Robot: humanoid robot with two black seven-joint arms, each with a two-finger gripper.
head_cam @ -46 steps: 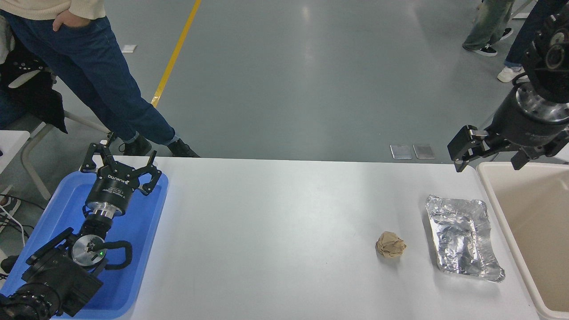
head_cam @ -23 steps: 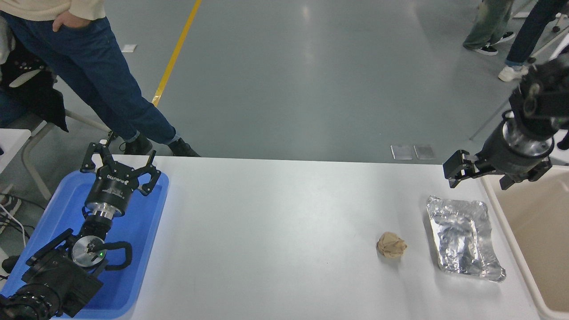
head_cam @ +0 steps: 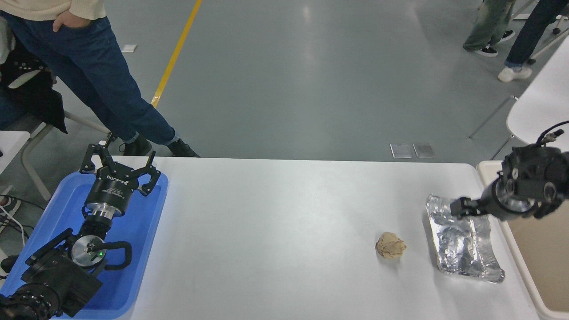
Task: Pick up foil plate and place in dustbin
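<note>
The foil plate (head_cam: pixel 464 244) lies on the white table (head_cam: pixel 284 213) at the right, its long side running away from me. The cream dustbin (head_cam: pixel 547 266) stands just right of it, partly cut off by the picture's edge. My right gripper (head_cam: pixel 486 212) hangs low over the plate's far end, between plate and bin. One finger (head_cam: pixel 460 207) spreads out to the left over the foil; the other is hidden behind the wrist. It looks open and holds nothing. My left gripper (head_cam: pixel 119 165) is parked open at the lower left.
A crumpled brown paper ball (head_cam: pixel 390 245) lies left of the plate. A blue tray (head_cam: pixel 146 222) sits under the left arm. A person in jeans (head_cam: pixel 98 80) stands at the far left; other legs (head_cam: pixel 493 26) and a white table (head_cam: pixel 540 104) are at the far right.
My right arm has come down and towards me, from above the table's far right corner to just over the plate's far end. Plate, ball and left arm have not moved.
</note>
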